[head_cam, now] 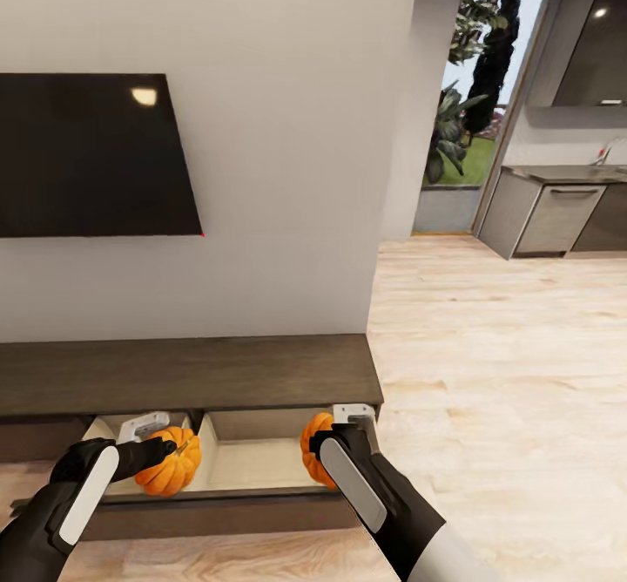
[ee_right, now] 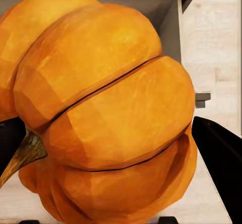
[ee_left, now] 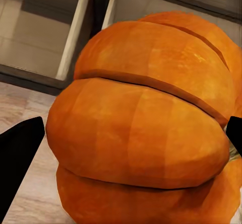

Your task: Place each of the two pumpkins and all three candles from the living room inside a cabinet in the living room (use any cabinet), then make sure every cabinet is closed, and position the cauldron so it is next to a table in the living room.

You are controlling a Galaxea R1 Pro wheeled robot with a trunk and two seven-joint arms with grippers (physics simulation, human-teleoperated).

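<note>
Two pumpkins are being stowed: each claw, left (head_cam: 161, 451) and right (head_cam: 335, 432), is clamped on a pumpkin (head_cam: 171, 462) (head_cam: 315, 451) over the cabinet (head_cam: 187, 373)'s open drawer (head_cam: 252, 464); lowering and release are judged next.

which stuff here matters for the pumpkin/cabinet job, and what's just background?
Job:
- left gripper holding pumpkin
- right gripper holding second pumpkin
- cabinet, drawer open

Background:
- TV
- kitchen cupboards
- glass door
</note>
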